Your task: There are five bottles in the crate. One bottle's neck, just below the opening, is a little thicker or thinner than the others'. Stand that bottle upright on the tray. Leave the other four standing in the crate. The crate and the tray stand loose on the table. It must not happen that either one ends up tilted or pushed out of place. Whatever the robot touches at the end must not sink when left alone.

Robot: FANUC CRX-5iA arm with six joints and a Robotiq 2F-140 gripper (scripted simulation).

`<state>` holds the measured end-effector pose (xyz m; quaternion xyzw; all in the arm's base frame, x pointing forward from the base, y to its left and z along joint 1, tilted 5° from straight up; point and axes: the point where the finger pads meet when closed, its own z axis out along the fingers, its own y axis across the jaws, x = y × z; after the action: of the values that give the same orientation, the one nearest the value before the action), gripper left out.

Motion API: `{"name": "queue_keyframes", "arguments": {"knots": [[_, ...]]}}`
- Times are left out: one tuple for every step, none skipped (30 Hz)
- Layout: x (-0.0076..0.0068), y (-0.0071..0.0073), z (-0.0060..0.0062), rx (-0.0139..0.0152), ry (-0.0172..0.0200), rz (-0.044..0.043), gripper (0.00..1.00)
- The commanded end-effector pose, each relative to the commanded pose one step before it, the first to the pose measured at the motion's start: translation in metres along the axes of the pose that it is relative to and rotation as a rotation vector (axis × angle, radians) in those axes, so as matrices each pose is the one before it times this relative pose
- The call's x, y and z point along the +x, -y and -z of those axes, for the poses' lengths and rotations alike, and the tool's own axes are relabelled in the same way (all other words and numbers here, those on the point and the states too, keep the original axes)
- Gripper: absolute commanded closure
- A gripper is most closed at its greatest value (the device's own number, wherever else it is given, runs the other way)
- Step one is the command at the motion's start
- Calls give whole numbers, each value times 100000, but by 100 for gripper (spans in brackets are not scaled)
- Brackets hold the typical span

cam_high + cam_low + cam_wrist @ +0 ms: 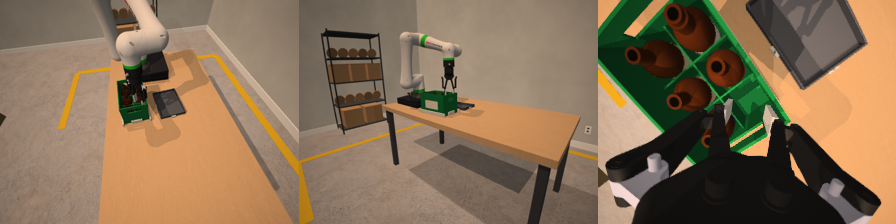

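The green crate (133,117) (451,105) (613,36) holds several brown bottles with open necks, standing in its compartments; one compartment in the wrist view is empty. My gripper (139,100) (449,92) (748,109) points down, part open and empty, with its fingertips at about rim height over that empty compartment. One bottle is partly hidden behind the left finger in the wrist view. Another bottle (725,68) stands just beyond the fingers. The dark tray (170,102) (465,105) (825,47) holds no bottle. I cannot tell which neck differs.
The tray lies beside the crate, with a gap of table (164,163) (516,122) between them. White strips (136,120) (432,112) sit along the crate's foot. The black robot base (157,70) (409,101) is behind the crate. The crate's walls and dividers surround the compartments.
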<state>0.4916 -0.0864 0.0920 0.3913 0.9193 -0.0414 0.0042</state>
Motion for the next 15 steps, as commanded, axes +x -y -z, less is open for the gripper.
{"name": "queue_keyframes", "arguments": {"knots": [[-50,-31,-100,-104,155,12,56],[0,0,0,0,0,0,56],[0,0,0,0,0,0,56],[0,0,-36,0,0,0,56],[0,0,-30,0,0,0,56],[0,0,-24,0,0,0,56],[0,0,-19,0,0,0,56],[0,0,-14,0,0,0,56],[0,0,-10,0,0,0,56],[0,0,-6,0,0,0,56],[0,0,-3,0,0,0,56],[0,0,-1,0,0,0,56],[0,0,0,0,0,0,56],[0,0,0,0,0,0,56],[0,0,0,0,0,0,56]]}}
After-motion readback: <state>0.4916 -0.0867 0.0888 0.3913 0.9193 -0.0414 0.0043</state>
